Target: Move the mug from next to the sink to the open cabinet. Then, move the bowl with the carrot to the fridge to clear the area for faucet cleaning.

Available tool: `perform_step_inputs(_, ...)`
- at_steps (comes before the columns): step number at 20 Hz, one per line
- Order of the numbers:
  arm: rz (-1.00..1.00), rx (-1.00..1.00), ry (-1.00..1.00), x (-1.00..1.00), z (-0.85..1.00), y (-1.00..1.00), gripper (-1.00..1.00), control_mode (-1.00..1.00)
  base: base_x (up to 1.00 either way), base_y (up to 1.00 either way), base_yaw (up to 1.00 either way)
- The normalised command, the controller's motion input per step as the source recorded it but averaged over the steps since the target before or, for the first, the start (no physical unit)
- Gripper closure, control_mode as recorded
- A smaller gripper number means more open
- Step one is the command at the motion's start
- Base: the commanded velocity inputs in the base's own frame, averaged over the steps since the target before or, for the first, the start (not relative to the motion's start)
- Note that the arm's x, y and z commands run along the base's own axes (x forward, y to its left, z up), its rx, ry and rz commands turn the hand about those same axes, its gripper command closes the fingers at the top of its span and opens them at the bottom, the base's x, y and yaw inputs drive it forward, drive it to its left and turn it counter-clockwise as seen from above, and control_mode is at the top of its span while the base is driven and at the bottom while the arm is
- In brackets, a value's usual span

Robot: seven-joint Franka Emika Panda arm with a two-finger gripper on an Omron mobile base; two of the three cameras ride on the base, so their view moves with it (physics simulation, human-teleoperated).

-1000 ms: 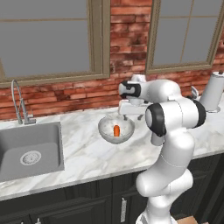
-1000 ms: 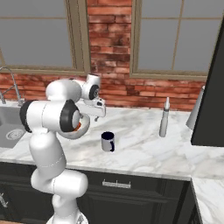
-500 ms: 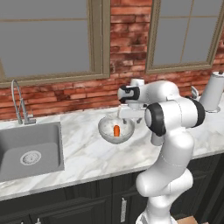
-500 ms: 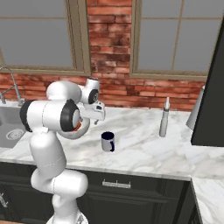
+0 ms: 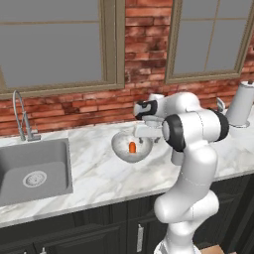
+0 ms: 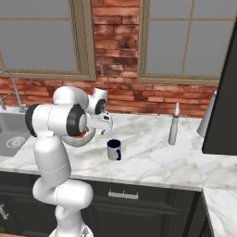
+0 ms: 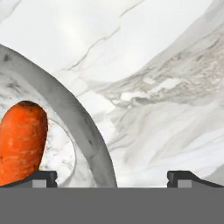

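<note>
Bowl [image 5: 131, 147] mid-counter, between sink [image 5: 32, 171] and counter's right end, carrot [image 5: 132, 147] inside. Gripper [image 7: 111, 177] spread wide, straddling the bowl's rim; one tip inside by the carrot, one outside. Mug [image 6: 114, 150] near the counter's front edge, not yet in the cabinet. Risk: a thin rim pinch could tip the bowl and spill the carrot; contact depth hard to judge.

Base views flank arm; hand view close over bowl [image 7: 83, 131].
</note>
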Motion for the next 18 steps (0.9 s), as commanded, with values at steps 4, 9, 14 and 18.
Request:
perform_step_inputs(4, 0.0, 0.09, 0.0, 0.17, -0.24, 0.0, -1.0, -1.0, 0.0, 0.0, 0.0)
perform_step_inputs(9, 0.0, 0.05, 0.0, 0.0, -0.05, 0.0, 1.0, -1.0, 0.0, 0.0, 0.0)
perform_step_inputs(14, 0.0, 0.0, -0.02, -0.06, 0.01, 0.0, 1.0, -1.0, 0.0, 0.0, 0.0)
perform_step_inputs(18, 0.0, 0.08, -0.17, -0.4, 0.45, 0.0, 1.0, -1.0, 0.0, 0.0, 0.0)
